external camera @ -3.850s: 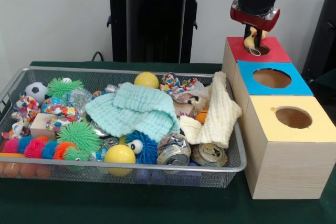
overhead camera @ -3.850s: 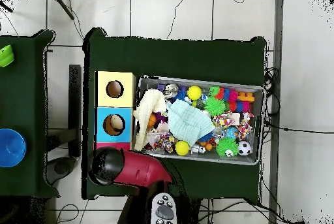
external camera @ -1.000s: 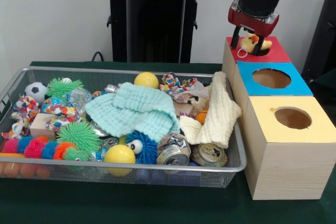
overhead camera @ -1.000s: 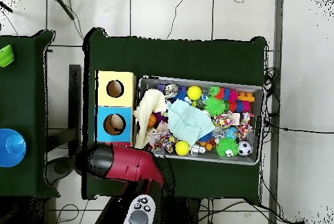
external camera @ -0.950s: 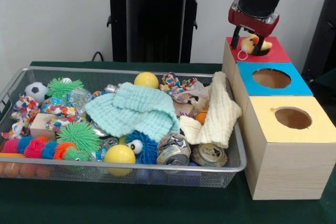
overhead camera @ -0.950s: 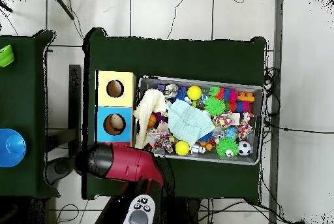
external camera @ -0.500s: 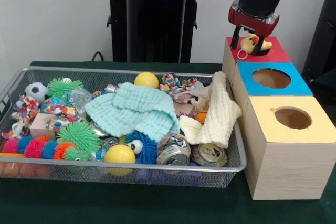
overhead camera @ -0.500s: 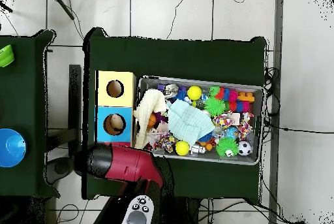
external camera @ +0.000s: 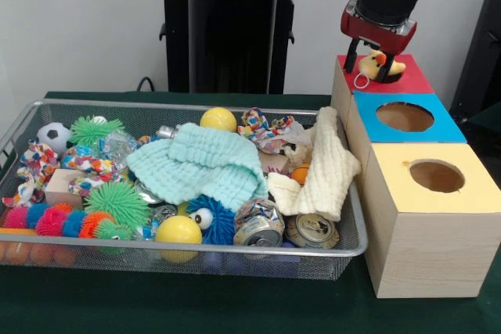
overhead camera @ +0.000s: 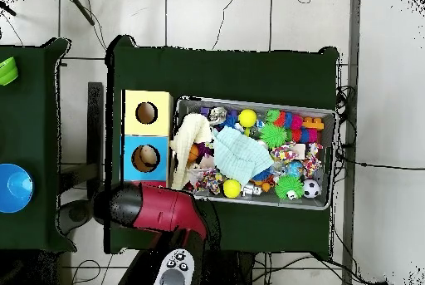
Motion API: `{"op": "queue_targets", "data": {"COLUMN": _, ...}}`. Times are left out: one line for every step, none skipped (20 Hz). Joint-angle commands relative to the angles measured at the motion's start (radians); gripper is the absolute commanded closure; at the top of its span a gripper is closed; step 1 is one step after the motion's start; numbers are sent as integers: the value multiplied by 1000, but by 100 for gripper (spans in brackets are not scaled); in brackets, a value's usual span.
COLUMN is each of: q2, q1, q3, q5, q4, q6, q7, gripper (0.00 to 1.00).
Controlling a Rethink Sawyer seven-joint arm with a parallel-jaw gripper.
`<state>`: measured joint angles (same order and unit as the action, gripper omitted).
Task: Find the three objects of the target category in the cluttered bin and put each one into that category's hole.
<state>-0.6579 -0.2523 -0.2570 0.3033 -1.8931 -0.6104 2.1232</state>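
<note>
My gripper (external camera: 369, 68) hangs over the red-topped box (external camera: 411, 80) at the far right. Its fingers (external camera: 349, 59) stand apart, open. A yellow duck (external camera: 381, 66) with an orange beak lies on its side between them on the red top, its white loop (external camera: 360, 80) hanging to the left. The duck and gripper hide the red hole. In the overhead view my red arm (overhead camera: 158, 207) covers that box and the gripper. The wire mesh bin (external camera: 356, 244) (overhead camera: 330, 159) is full of clutter. A blue spiky toy creature with a googly eye shows among it.
The blue-topped box (external camera: 446, 127) and the yellow-topped box (external camera: 430, 217) stand in a row in front of the red one. The bin holds a mint cloth (external camera: 203, 163), a cream cloth (external camera: 329, 170), yellow balls (external camera: 178, 231), crushed cans (external camera: 311, 230), spiky balls and rope toys.
Earlier the duck hung upright from the gripper over the red hole. Now it lies on its side on the red top, fingers apart. Over the last second almost nothing has moved.
</note>
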Motion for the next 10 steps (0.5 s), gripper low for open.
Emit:
{"op": "queue_targets", "data": {"q2": -37, "q1": 100, "q3": -93, "q5": 45, "q4": 158, "q6": 142, "q7": 238, "gripper": 0}}
{"op": "queue_targets", "data": {"q2": -49, "q1": 105, "q3": -90, "q5": 46, "q4": 155, "q6": 130, "q7": 232, "gripper": 0}}
{"op": "queue_targets", "data": {"q2": -56, "q1": 107, "q3": -89, "q5": 46, "q4": 153, "q6": 123, "q7": 229, "gripper": 0}}
{"op": "queue_targets", "data": {"q2": -65, "q1": 113, "q3": -85, "q5": 47, "q4": 150, "q6": 112, "q7": 223, "gripper": 0}}
{"op": "queue_targets", "data": {"q2": -68, "q1": 115, "q3": -82, "q5": 47, "q4": 149, "q6": 108, "q7": 222, "gripper": 0}}
{"op": "queue_targets", "data": {"q2": -73, "q1": 120, "q3": -77, "q5": 47, "q4": 147, "q6": 99, "q7": 215, "gripper": 0}}
{"op": "queue_targets", "data": {"q2": -78, "q1": 125, "q3": -73, "q5": 46, "q4": 145, "q6": 90, "q7": 209, "gripper": 0}}
{"op": "queue_targets", "data": {"q2": -87, "q1": 139, "q3": -58, "q5": 52, "q4": 140, "q6": 63, "q7": 196, "gripper": 0}}
{"op": "queue_targets", "data": {"q2": -93, "q1": 149, "q3": -47, "q5": 57, "q4": 135, "q6": 40, "q7": 189, "gripper": 0}}
{"op": "queue_targets", "data": {"q2": -103, "q1": 170, "q3": -23, "q5": 69, "q4": 125, "q6": 1, "q7": 172, "gripper": 0}}
